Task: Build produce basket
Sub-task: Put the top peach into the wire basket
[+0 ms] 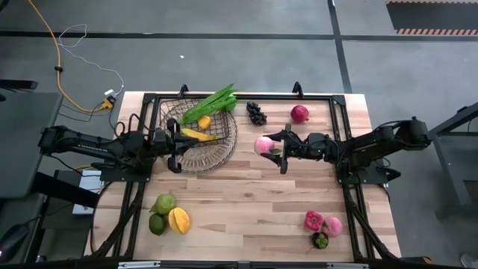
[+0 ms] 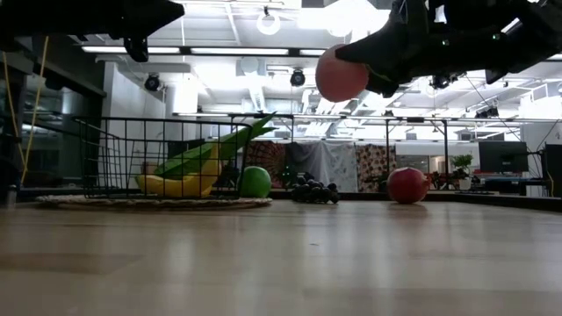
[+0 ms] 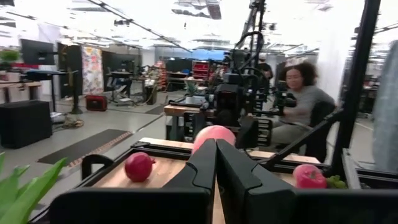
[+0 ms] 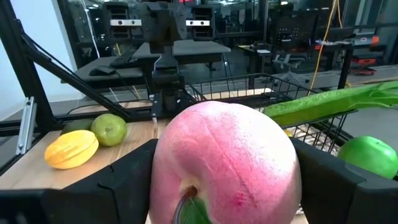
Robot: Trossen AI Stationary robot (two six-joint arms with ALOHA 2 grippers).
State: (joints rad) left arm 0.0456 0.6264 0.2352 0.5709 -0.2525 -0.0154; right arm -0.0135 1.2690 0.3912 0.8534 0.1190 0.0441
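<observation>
The right gripper (image 1: 275,152) clamps a pink peach (image 1: 264,145) between its wide-set fingers, lifted clear of the table (image 1: 246,209) at frame centre in the high view; its arm reaches in level from the right edge. The left gripper (image 1: 173,147), fingers pressed shut and empty, hangs over the basket (image 1: 224,142) at upper left, which holds a banana (image 1: 199,135) and green stalks (image 1: 213,103).

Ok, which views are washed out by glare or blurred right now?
Low view: ceiling lights blow out the top, and the near table is soft. Left wrist view: bright overhead glare, background person blurred. Right wrist view: the pink peach held in the right gripper fills the lower centre of the frame, sharp. High view: evenly lit.
</observation>
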